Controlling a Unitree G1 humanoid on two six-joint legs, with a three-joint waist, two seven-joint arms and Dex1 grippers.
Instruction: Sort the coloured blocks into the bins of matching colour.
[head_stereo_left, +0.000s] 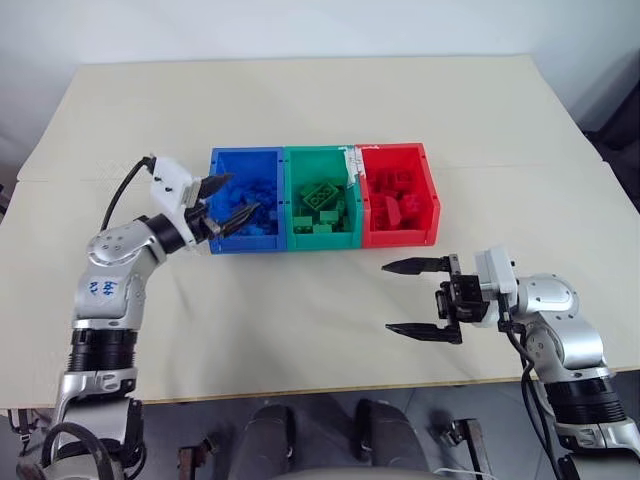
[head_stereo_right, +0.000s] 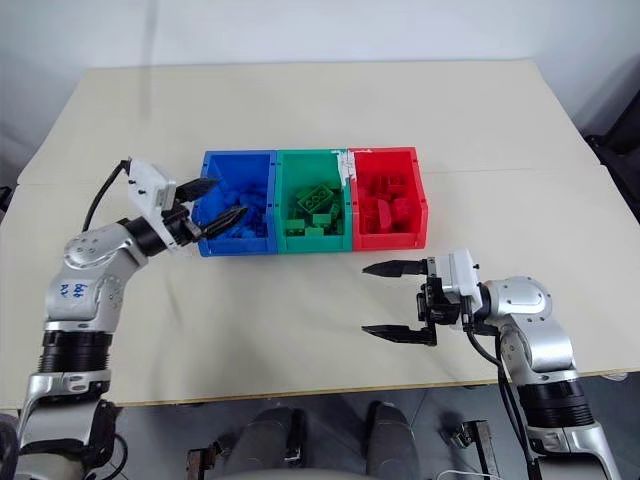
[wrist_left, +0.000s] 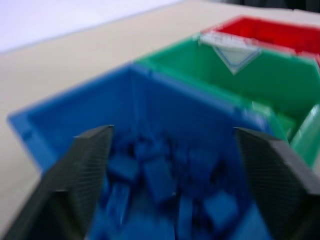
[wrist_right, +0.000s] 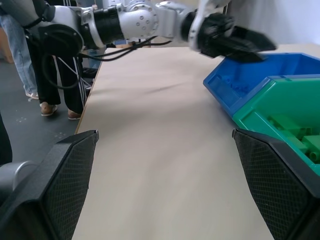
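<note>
On the beige table (head_stereo_left: 300, 120), three joined bins (head_stereo_left: 322, 158) sit; both hands, left (head_stereo_left: 222, 205) and right (head_stereo_left: 408, 297), gape wide, empty.

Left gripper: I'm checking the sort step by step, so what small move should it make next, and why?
Probably draw the left gripper back from the blue bin. Its fingers stand open and empty over the blue blocks inside; green blocks and red blocks lie in matching bins, and no loose block shows on the table.
</note>
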